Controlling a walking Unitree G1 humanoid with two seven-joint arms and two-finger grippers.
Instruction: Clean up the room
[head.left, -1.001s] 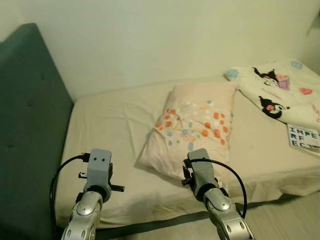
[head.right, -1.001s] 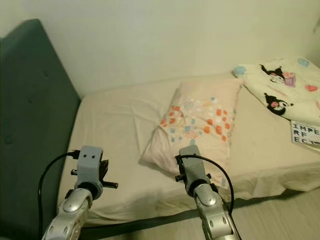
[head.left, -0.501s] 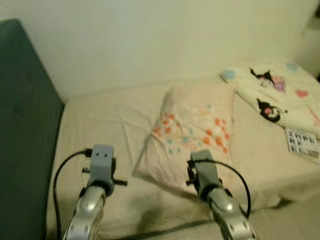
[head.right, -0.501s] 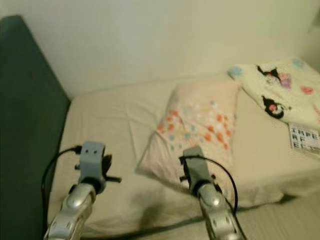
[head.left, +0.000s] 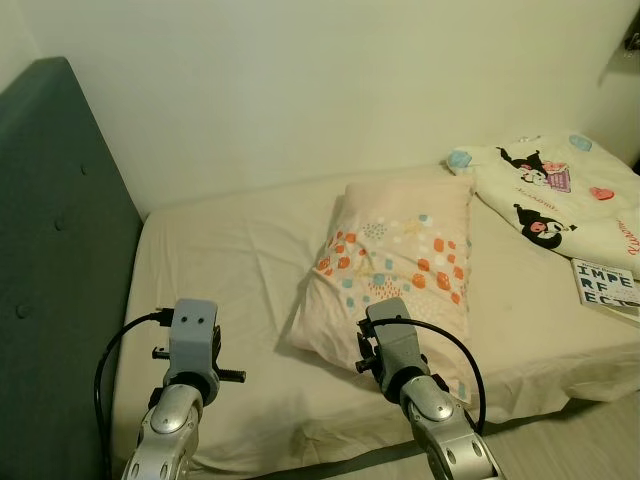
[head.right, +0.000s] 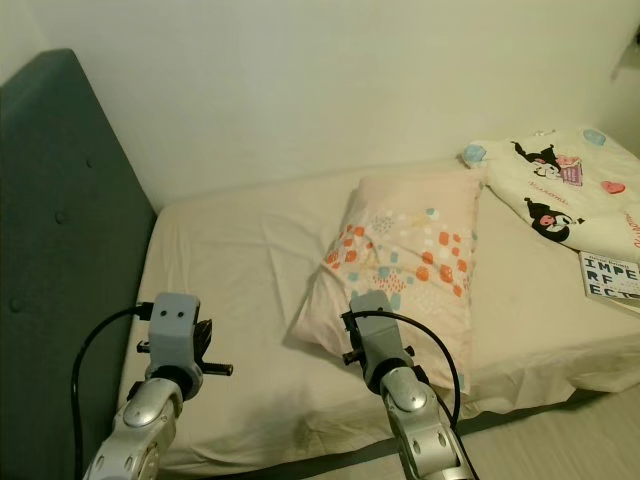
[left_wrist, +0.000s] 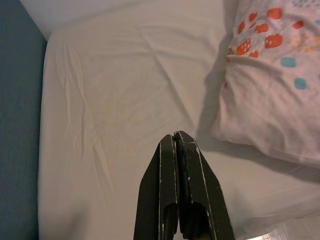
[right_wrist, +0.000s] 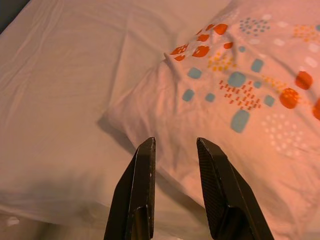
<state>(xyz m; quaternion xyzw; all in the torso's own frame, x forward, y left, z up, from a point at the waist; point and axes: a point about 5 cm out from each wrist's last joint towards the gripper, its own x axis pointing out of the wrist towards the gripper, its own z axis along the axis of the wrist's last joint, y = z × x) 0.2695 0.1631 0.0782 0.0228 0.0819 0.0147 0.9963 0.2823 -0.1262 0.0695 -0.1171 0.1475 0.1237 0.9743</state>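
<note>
Pillow (head.left: 395, 265) lay askew on the bed (head.left: 220, 270), well away from the headboard (head.left: 50, 250), its near corner toward the bed's front edge. Soft and slack; a pinch at that corner would probably drag it rather than lift it clean.

Right tool (right_wrist: 175, 152) hung just short of the pillow's near corner, above the sheet and not touching, fingers parted to a moderate gap and empty. Left tool (left_wrist: 175, 142) hovered over bare sheet beside the pillow, on the headboard side, fingers pressed together, nothing between them.

Change over the last second: the head views swung and blurred half a second ago, then settled sharp. The whole scene shifted together, so the camera moved, not the bedding. Pillow kept its place against the patterned blanket (head.left: 560, 195) and the book (head.left: 608, 285) beyond it. Both tools stayed low in front at about the same spacing.

Reading: robot appeared to have finished squaring up to the bed. Pillow not yet gripped; straightening it toward the headboard seemed the likely step.
</note>
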